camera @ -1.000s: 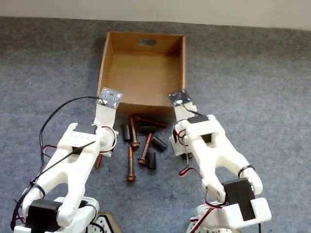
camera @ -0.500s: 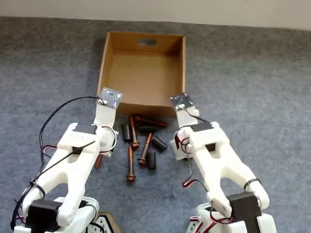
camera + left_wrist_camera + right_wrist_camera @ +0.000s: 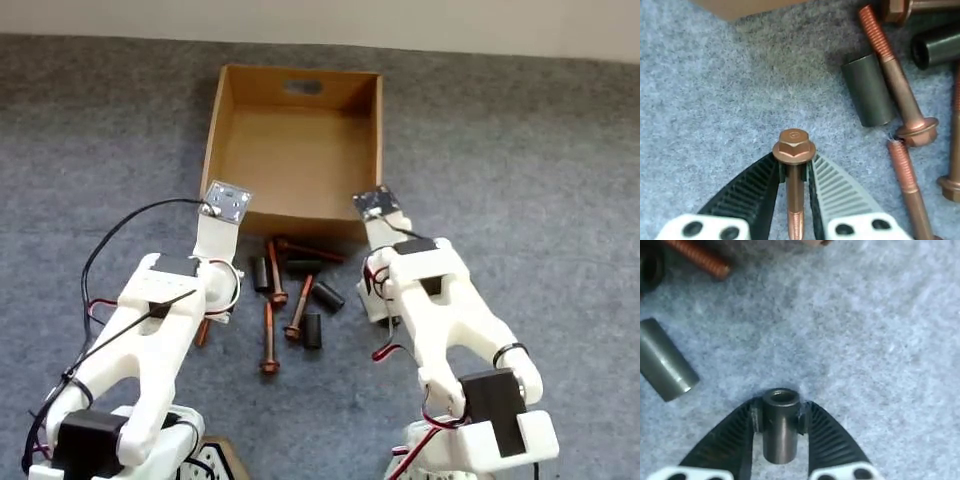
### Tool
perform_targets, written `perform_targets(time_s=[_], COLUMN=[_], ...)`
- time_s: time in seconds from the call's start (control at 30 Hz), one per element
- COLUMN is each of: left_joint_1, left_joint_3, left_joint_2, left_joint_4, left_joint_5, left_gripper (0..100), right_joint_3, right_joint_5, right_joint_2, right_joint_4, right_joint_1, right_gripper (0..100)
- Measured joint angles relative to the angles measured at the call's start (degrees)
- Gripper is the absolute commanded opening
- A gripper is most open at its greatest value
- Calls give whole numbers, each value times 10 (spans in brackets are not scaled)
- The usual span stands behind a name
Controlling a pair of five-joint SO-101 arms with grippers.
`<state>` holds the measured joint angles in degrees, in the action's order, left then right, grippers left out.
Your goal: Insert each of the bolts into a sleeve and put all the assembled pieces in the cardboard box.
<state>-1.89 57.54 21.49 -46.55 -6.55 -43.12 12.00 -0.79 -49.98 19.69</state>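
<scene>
counter [image 3: 520, 150]: grey, carpet-like; carries everything.
cardboard box [image 3: 295, 160]: far side, open top, nothing inside.
L arm [image 3: 150, 330] / R arm [image 3: 445, 310]: flank the pile, wrists just short of box's near wall.
pile [image 3: 290, 290]: loose bolts + sleeves lying flat btwn the arms, mixed headings.
L tool [image 3: 795, 162]: clamped tight on a bolt [image 3: 794, 149], just under the hex head; low over counter, beside the pile.
R tool [image 3: 780, 410]: closed on a sleeve [image 3: 779, 435], near its outer end; low over counter on pile's other side.
step: first pair in hand, not yet mated. Task looks barely begun.
next: bring both tools together, line thread end w/ bore, axes matched, then push home. Judged fiddly, as both parts are gripped short.
bolt axis: long axis along the fingers. Head out past the tips, thread end back twd wrist.
sleeve axis: long axis along the fingers. Open bore faces out from the tips.
</scene>
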Motion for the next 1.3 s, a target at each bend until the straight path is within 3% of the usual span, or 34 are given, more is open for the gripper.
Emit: perform_targets(time_s=[0.2, 0.5, 0.67, 1.0, 1.3], left_joint_1=[0, 0, 0, -5, -24], left_joint_3=[0, 0, -25, -286, -506], left_joint_2=[0, 0, -1, -1, -1], left_joint_4=[0, 0, 0, -117, -163], left_joint_5=[0, -1, 0, 2, 105], left_gripper=[8, 8, 8, 8, 8], right_joint_3=[-41, -195, -207, -207, -206], right_joint_5=[-4, -14, -14, -14, -14], right_joint_2=[-92, -414, -476, -484, -484], right_joint_4=[-2, 36, 60, 219, 385], right_joint_1=[7, 6, 7, 7, 8], right_gripper=[5, 5, 5, 5, 5])
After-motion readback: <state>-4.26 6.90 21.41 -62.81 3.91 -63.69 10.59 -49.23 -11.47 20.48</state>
